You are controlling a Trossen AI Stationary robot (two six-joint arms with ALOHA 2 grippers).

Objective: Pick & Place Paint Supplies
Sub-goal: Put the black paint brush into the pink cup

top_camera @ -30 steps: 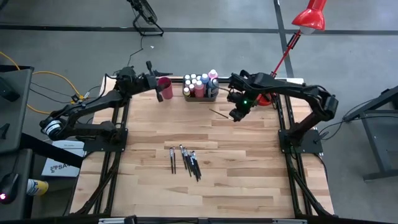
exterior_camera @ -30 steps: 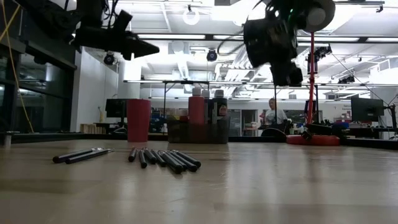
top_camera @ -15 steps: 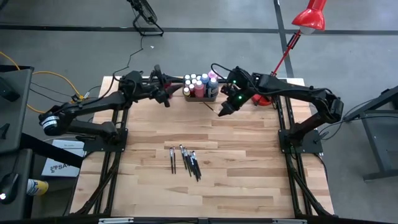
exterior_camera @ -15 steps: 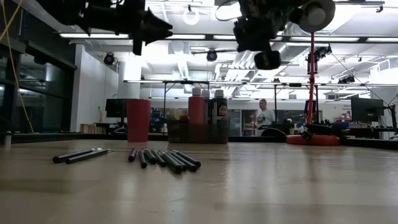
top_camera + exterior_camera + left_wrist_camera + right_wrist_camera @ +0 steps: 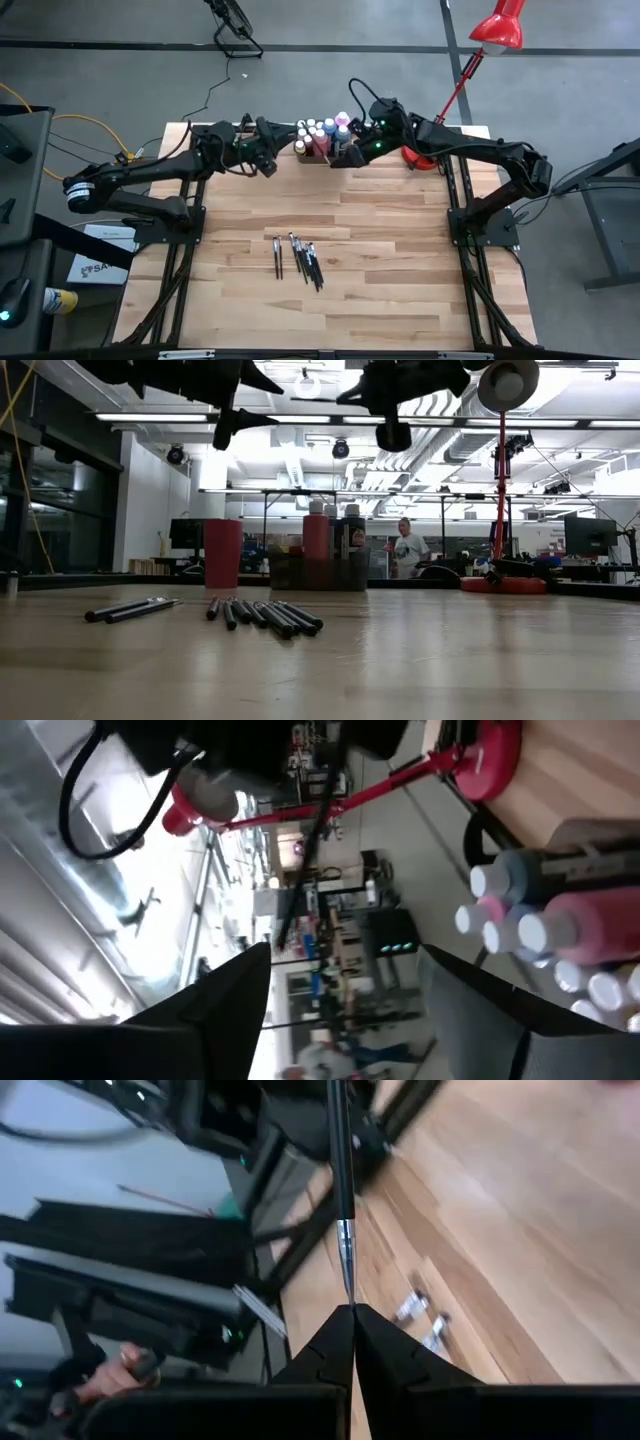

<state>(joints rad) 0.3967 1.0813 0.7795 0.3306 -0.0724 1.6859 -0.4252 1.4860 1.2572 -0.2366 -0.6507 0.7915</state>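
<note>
A thin dark-handled paintbrush w/ silver ferrule sits pinched between the clenched fingers of the right gripper, its shaft running straight out from the meeting fingertips in the right wrist view; seen from above, that gripper hangs at the right end of the grey rectangular tray, which is packed w/ small paint bottles in pink, blue and brown w/ pale caps at the table's far edge. The left gripper hovers just left of the tray, jaws spread and empty, the bottles' pale caps showing beyond its two dark fingers. About nine more dark paintbrushes lie loose near mid-table, well apart from both arms; the low view shows them as a fanned row. Vs. a second ago: the right gripper has swung up and in to the tray, the left arm has reached in over the red cylindrical cup, now hidden from above, and its jaws have parted. Surface is a pale wood-plank tabletop on a dark frame; a red desk lamp stands at the far right corner. Behind, a workshop w/ ceiling strip lights, monitors and one person standing.
</note>
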